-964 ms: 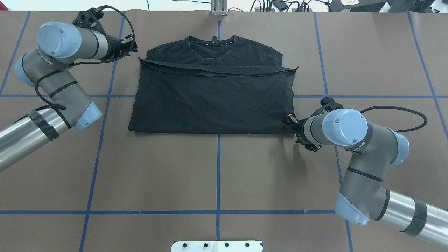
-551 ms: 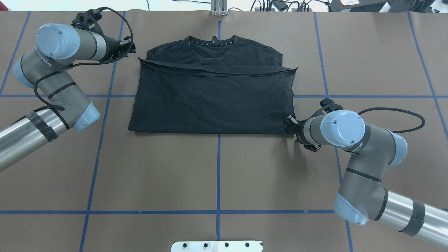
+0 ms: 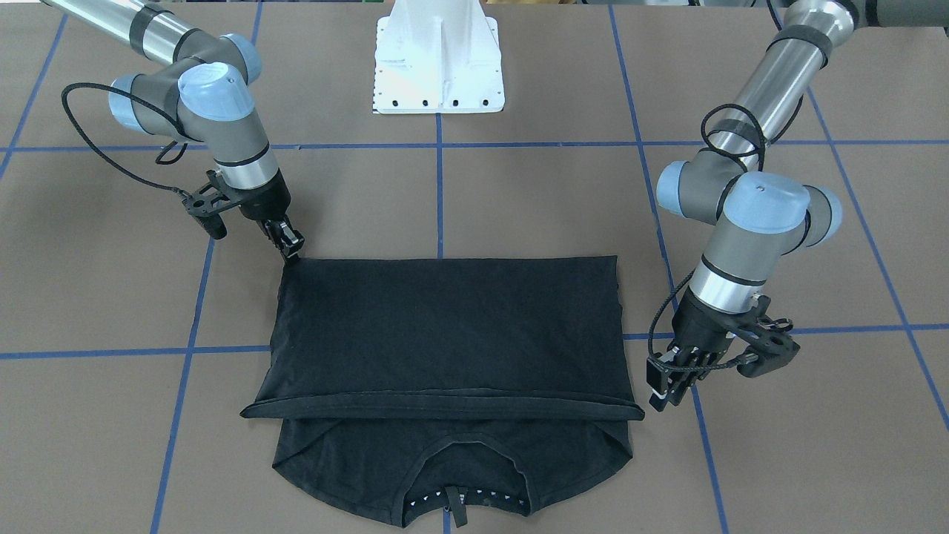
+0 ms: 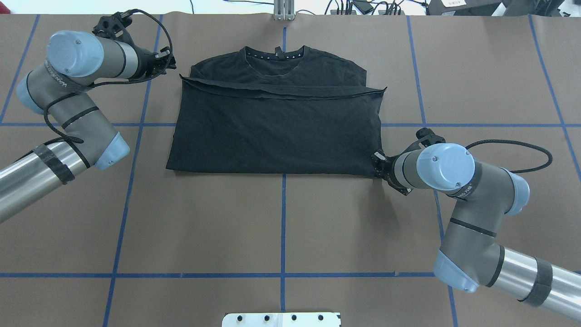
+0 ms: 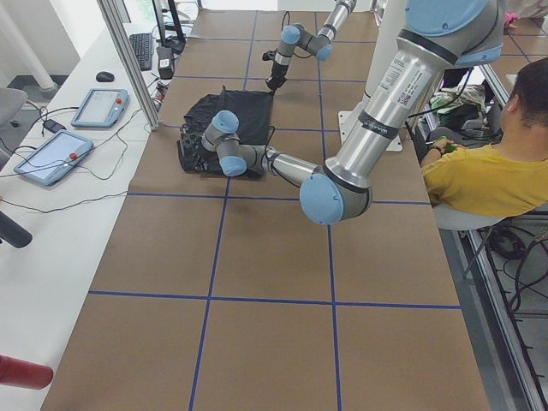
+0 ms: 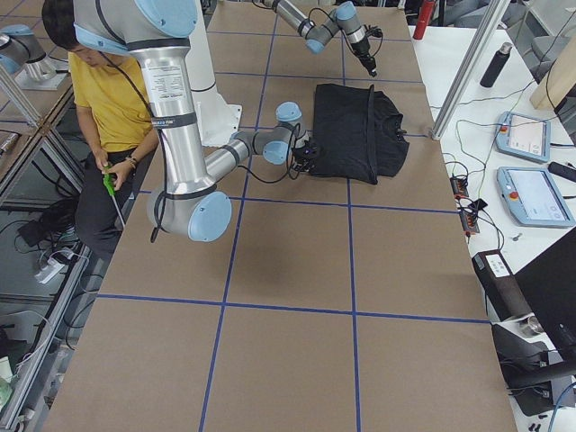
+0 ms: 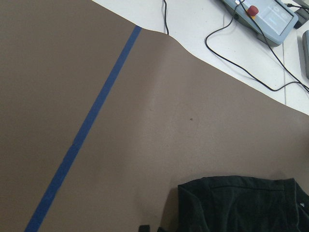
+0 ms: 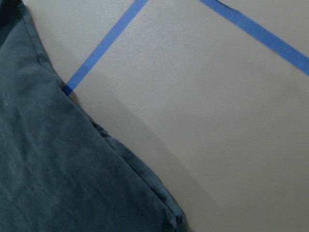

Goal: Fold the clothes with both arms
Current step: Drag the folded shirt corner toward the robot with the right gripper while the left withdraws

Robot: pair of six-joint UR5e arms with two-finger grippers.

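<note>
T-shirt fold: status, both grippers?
Right gripper at robot-side corner of T-shirt; left gripper off the cloth by the hem; right jaws shut, left part open. Folded once, hem below collar. Nothing on it.

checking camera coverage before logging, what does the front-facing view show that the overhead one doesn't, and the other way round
Only front-facing: the white pedestal base whole, with its upright column; overhead catches just its plate's edge.
Only overhead: the metal post and the cables past the table's far edge.
Both: the black T-shirt with its hem folded up toward the collar, the right gripper at a folded corner, the left gripper off the shirt, and the blue tape grid.
</note>
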